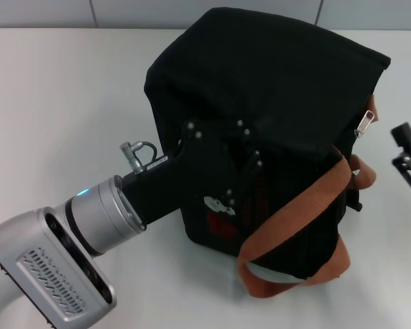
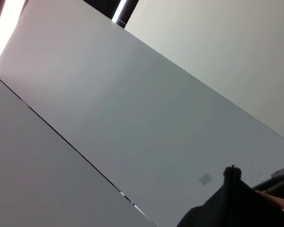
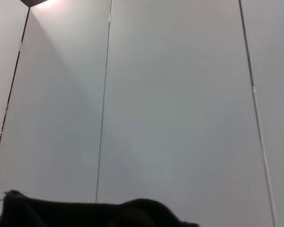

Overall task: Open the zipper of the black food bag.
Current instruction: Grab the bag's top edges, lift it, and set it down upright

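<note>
While my left gripper (image 1: 250,161) grips the soft, sagging black food bag (image 1: 274,103), jaws nearly closed, my right gripper (image 1: 409,161) hovers beside the zipper's (image 1: 364,124) small slippery pull tab, jaws' state unclear.

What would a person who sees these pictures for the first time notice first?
The big black food bag fills the middle of the white table, with its brown-orange handles hanging down the near side. The left gripper grips the bag near the middle of its front, its silver arm coming in from the lower left. A small silver pull tab of the zipper hangs at the bag's right end, and the right gripper waits just beside it at the picture's right edge.
</note>
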